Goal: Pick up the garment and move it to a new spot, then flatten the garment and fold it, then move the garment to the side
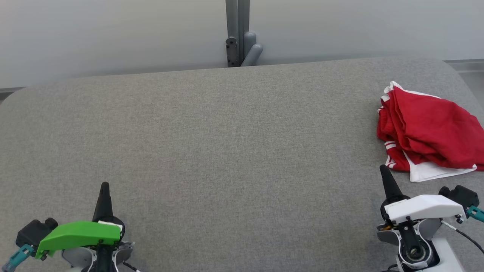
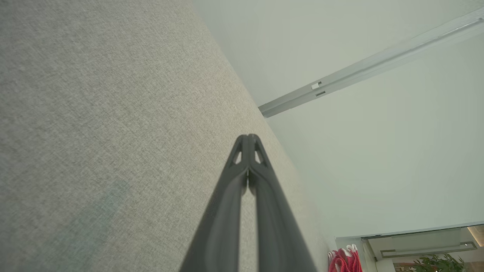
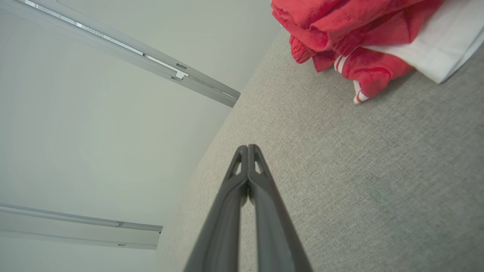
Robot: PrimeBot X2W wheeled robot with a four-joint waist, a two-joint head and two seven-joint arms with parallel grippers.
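Right hand (image 1: 383, 169) and left hand (image 1: 104, 186) are hanging over the near side of the counter (image 1: 227, 143), fingers pressed fully together and gripping nothing. Just beyond the right hand, the garment (image 1: 427, 128) is lying crumpled by the counter's right edge, red with white trim. It is looking soft, light and limp, probably inviting a pinch on a raised fold or the white hem, with the counter's woven grey covering likely adding drag.

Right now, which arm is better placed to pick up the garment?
The right. The right gripper, shut, sits just short of the crumpled red garment at the right end of the grey table; the left gripper, also shut, is far off.
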